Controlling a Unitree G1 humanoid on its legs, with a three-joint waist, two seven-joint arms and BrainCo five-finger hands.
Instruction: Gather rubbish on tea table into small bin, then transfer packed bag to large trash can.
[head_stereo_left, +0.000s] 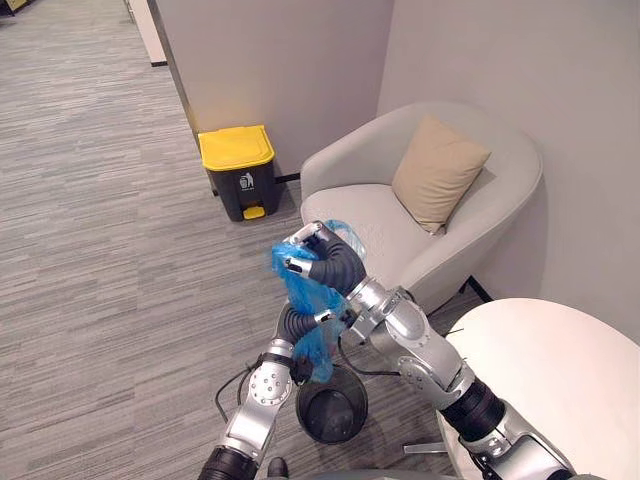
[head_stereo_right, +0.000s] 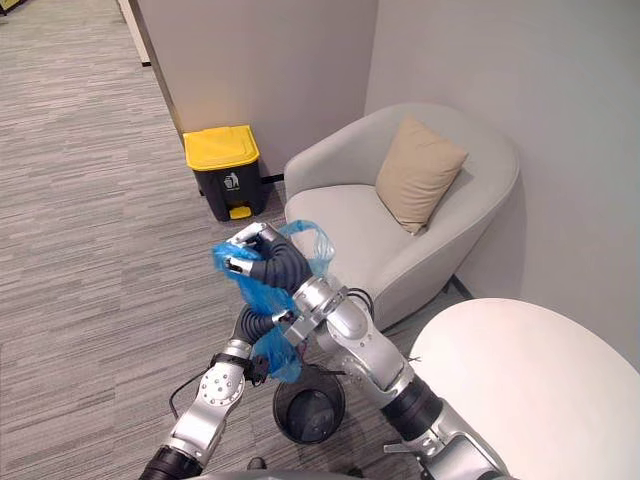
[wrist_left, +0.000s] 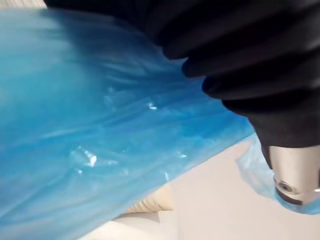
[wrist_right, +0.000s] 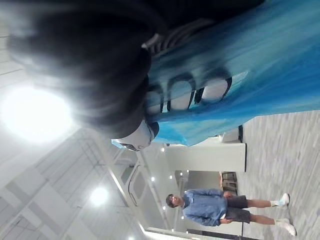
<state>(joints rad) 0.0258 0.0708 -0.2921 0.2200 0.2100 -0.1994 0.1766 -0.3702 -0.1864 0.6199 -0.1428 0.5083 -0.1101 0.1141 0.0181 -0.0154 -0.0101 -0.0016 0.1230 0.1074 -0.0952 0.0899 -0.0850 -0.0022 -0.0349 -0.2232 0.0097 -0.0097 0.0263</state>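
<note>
While the right hand (head_stereo_left: 303, 252) is closed round the top of the blue bag (head_stereo_left: 300, 290), the bag hangs clear of the floor; its lower part is by the left hand (head_stereo_left: 297, 322), whose grip I cannot tell; the small bin (head_stereo_left: 332, 405) stands at 6 o'clock of the bag. From the bag: yellow-lidded can (head_stereo_left: 238, 170) at 11 o'clock, well apart; armchair (head_stereo_left: 400, 215) at 2; white table (head_stereo_left: 560, 370) at 4.

Blue bag (wrist_left: 100, 125) looks thin, glossy, crinkled plastic. Armchair (head_stereo_left: 380, 230) in matt woven cloth, floor (head_stereo_left: 100, 200) ribbed carpet, table (head_stereo_left: 560, 370) top smooth white.
</note>
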